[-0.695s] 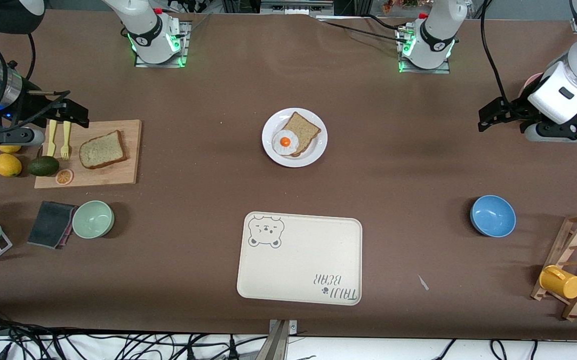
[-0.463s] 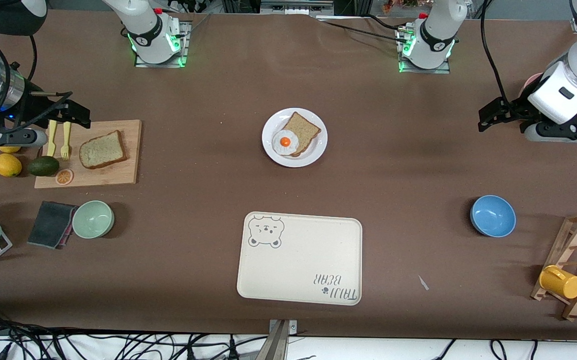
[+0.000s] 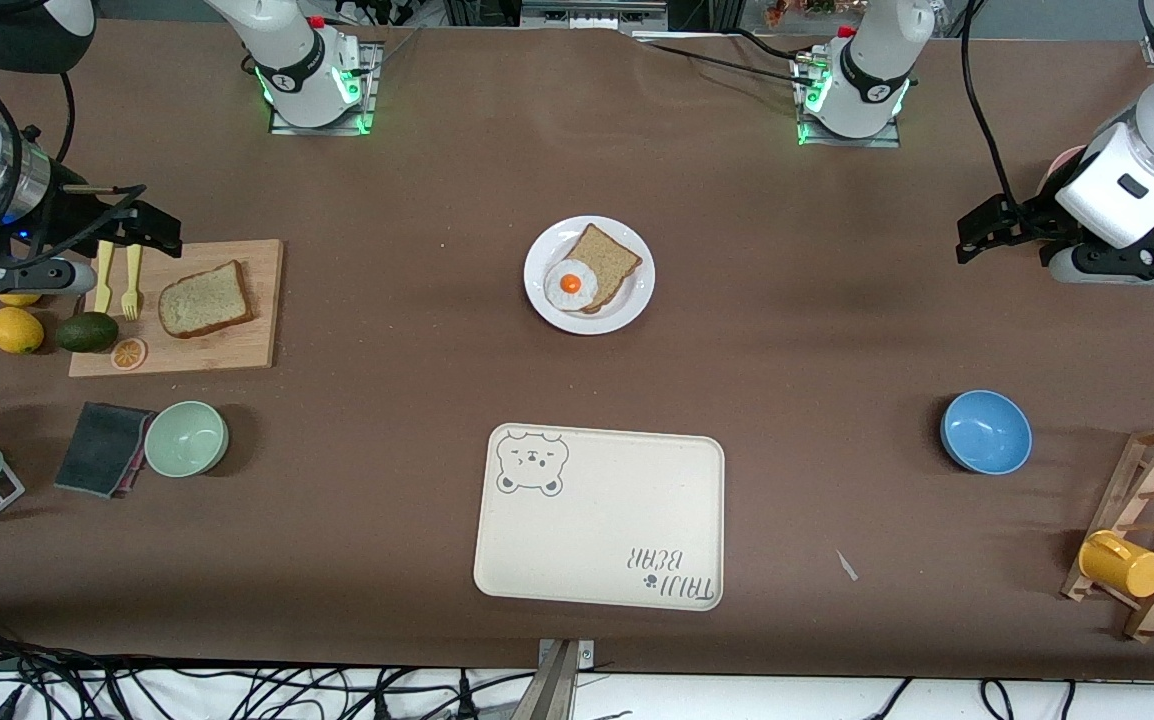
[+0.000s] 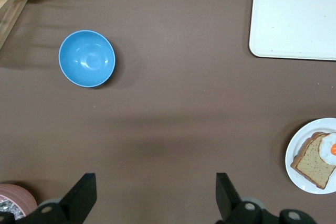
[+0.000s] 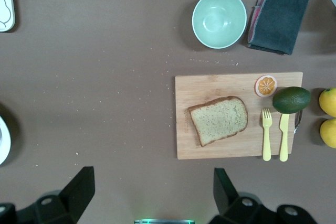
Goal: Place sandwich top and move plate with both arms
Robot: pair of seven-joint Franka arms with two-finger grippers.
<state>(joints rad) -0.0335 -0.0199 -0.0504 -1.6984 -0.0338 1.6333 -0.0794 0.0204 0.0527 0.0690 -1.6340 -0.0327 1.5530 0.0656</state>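
Observation:
The sandwich top lies flat on a wooden cutting board at the right arm's end of the table. The white plate sits mid-table and carries a tan bread slice with a fried egg on it. My right gripper hangs open and empty over the board's corner by the yellow cutlery. Open and empty too, my left gripper waits over bare table at the left arm's end.
A cream bear tray lies nearer the front camera than the plate. A blue bowl, a wooden rack and a yellow mug are at the left arm's end. A green bowl, dark cloth, avocado and lemon surround the board.
My right gripper has hardly moved. The left arm and everything on the table have stayed put.

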